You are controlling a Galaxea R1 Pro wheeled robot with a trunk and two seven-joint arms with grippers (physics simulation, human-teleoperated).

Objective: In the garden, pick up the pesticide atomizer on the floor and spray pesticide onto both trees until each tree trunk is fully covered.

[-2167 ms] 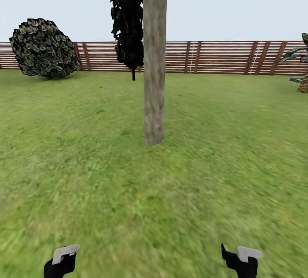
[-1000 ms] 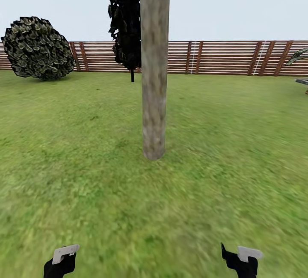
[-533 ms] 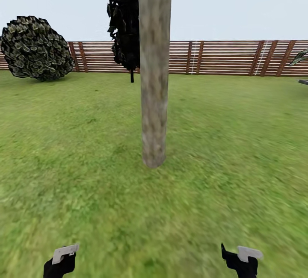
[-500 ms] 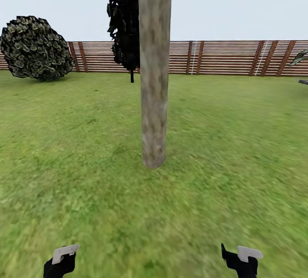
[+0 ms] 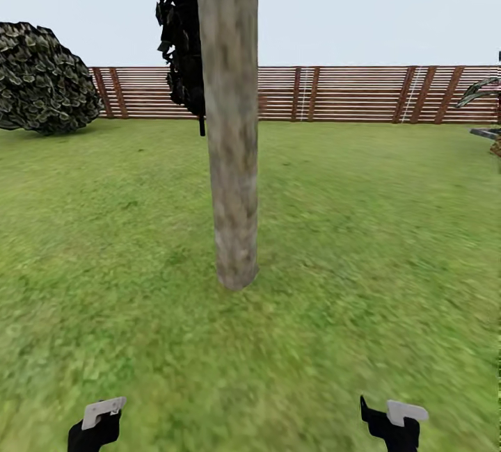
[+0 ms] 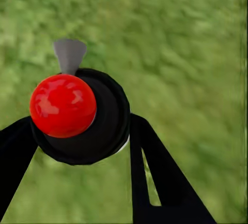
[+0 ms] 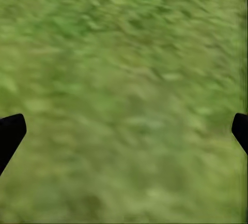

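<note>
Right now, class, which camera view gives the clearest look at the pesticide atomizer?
The left wrist view: the pesticide atomizer, black with a red cap, sits close up between the left tool's fingers. In the head view that tool is at the frame's lower edge and no atomizer can be made out.

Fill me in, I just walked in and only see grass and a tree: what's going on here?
A wheeled two-armed robot stands on a fenced lawn facing a thick pale tree trunk. Its left gripper is shut on the pesticide atomizer, a dark bottle with a red cap. The right gripper is open over the grass, holding nothing. No white spray specks show on the trunk.
</note>
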